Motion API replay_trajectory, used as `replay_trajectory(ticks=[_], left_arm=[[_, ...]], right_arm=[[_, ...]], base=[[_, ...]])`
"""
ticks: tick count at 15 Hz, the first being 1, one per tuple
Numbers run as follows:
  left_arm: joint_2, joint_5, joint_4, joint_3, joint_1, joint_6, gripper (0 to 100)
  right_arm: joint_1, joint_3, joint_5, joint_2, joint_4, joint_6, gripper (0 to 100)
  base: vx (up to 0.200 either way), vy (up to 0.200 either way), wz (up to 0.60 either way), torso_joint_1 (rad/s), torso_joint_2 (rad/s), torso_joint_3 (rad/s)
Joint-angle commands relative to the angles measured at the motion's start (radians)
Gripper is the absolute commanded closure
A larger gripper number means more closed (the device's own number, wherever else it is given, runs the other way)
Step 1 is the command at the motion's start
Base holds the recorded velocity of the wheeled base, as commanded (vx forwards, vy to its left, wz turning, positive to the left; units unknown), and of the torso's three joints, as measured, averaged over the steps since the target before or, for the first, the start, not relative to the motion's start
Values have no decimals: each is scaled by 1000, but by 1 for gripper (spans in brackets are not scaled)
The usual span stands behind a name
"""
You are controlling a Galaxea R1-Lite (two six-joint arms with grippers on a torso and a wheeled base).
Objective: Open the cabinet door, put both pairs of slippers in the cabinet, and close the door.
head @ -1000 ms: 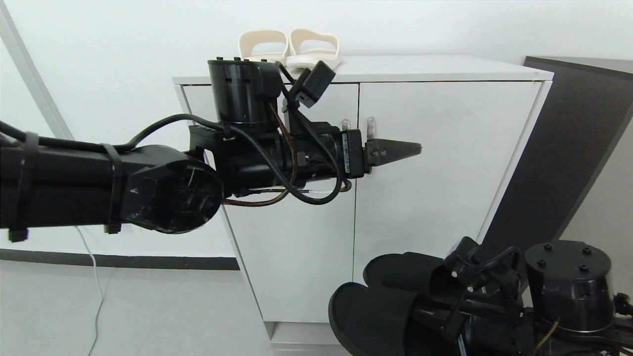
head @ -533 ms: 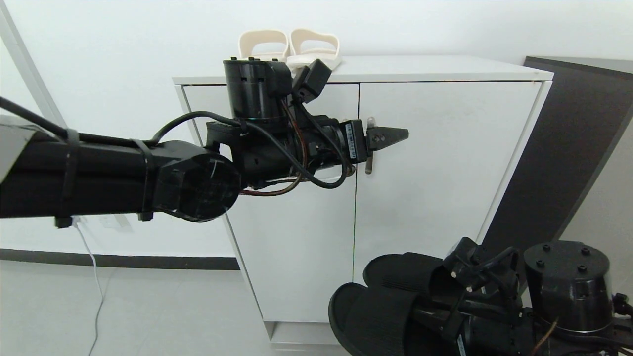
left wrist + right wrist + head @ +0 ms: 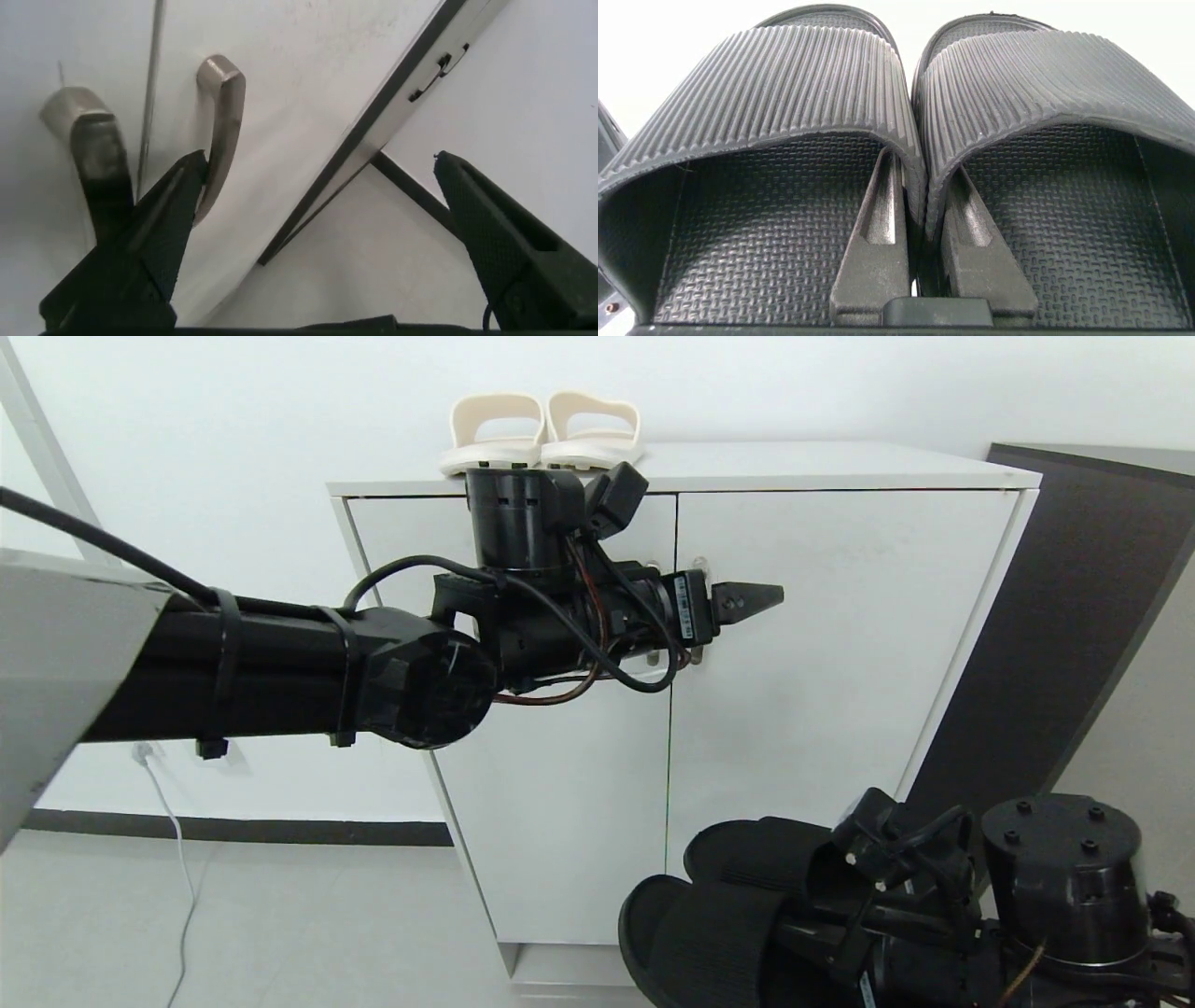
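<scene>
The white cabinet [image 3: 803, 709] stands with both doors shut. A cream pair of slippers [image 3: 541, 427] rests on its top at the left. My left gripper [image 3: 758, 596] is open at the two metal handles [image 3: 698, 567] beside the door seam. In the left wrist view the open left gripper [image 3: 320, 161] has one finger [image 3: 168, 233] right by the nearer handle [image 3: 220, 121], not closed on it. Low on the right, my right gripper [image 3: 920, 233] is shut on the black pair of slippers [image 3: 738, 905], pinching their two inner side walls together [image 3: 915, 140].
A dark grey panel [image 3: 1074, 616] leans right of the cabinet. A white wall stands behind, with a dark baseboard [image 3: 233, 829] and a thin cable [image 3: 177, 859] hanging to the floor at the left. Open floor lies in front of the cabinet's left side.
My left arm has stretched forward, bringing its open gripper up to the door handles. The right arm with the black slippers has kept still.
</scene>
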Motion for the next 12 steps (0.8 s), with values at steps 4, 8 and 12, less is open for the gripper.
replay_trajectory(ticks=[4, 8, 12], left_arm=[[3, -3, 30, -22, 0, -5, 100], [-44, 0, 30, 31, 0, -8, 100], [-181, -5, 25, 189, -43, -11, 100]], right_arm=[[9, 0, 1, 7, 0, 1, 100], [40, 29, 41, -9, 0, 9, 100], [60, 75, 148, -54, -2, 0, 100]], base=[[0, 0, 0, 0, 0, 0], [0, 0, 0, 0, 0, 0], [0, 0, 0, 0, 0, 0]])
